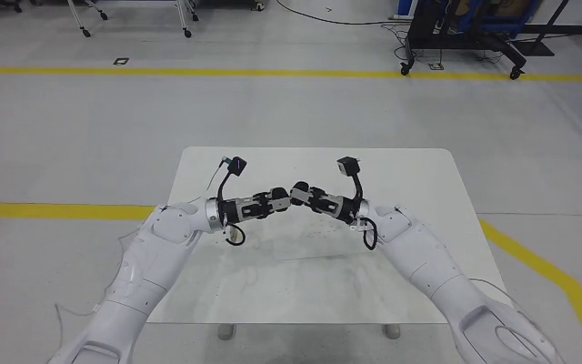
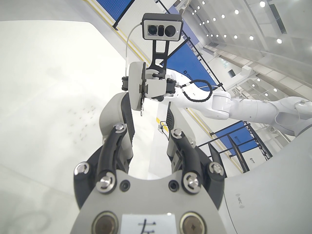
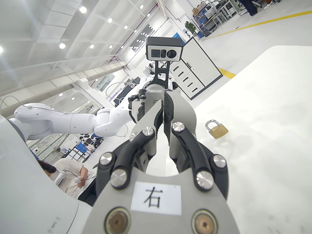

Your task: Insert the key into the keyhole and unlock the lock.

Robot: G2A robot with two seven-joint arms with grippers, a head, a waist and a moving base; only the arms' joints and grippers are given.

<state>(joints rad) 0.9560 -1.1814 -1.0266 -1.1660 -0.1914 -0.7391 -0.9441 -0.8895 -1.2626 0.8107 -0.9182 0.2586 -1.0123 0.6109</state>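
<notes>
Brass, steel and matt plastic on a dull white surface

The small brass-coloured padlock (image 3: 217,130) has a yellow metal body with a satin sheen, and its curved silver shackle (image 3: 210,123) looks like bright polished steel. It lies on the white surface (image 3: 268,93), which looks smooth and matt, with faint dark scuffs (image 2: 85,122). The right hand (image 3: 163,98) has smooth, matt grey fingers (image 3: 185,114) that look like plastic, faced with black ribbed pads (image 3: 168,115), seemingly rubber. Its curved black links (image 3: 189,146) are slightly glossy, its round screw heads (image 3: 178,127) gleam like polished metal, and a white paper-like label (image 3: 156,199) sits on its base. The left hand (image 2: 146,115) shows similar grey shells, black links and shiny screws.
</notes>
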